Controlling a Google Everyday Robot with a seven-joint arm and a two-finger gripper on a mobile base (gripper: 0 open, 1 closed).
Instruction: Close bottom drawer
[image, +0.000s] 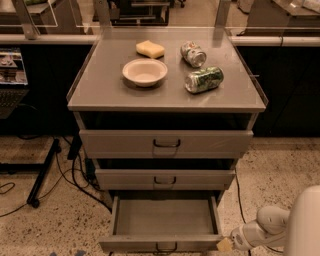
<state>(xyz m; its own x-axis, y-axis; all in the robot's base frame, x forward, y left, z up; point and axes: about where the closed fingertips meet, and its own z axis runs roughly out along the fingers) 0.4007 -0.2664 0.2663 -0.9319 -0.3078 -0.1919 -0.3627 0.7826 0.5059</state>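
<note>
Grey metal is seen on the whole bench (100, 95), under whose top three drawers are stacked. The bottom drawer (165, 220) is pulled far out toward the camera, so that its inner floor is shown, and its small dark handle (166, 247) is seen at the lower edge of the view. The top drawer (210, 143) and the middle drawer (200, 179) are pushed further in. The gripper (225, 245) is found low at the right, just beside the right end of the bottom drawer's front panel. Whether it touches the panel cannot be told, and its state cannot be told either. On the bench top a white bowl (145, 71), a yellow sponge (150, 48) and two lying cans (204, 79) are placed.
</note>
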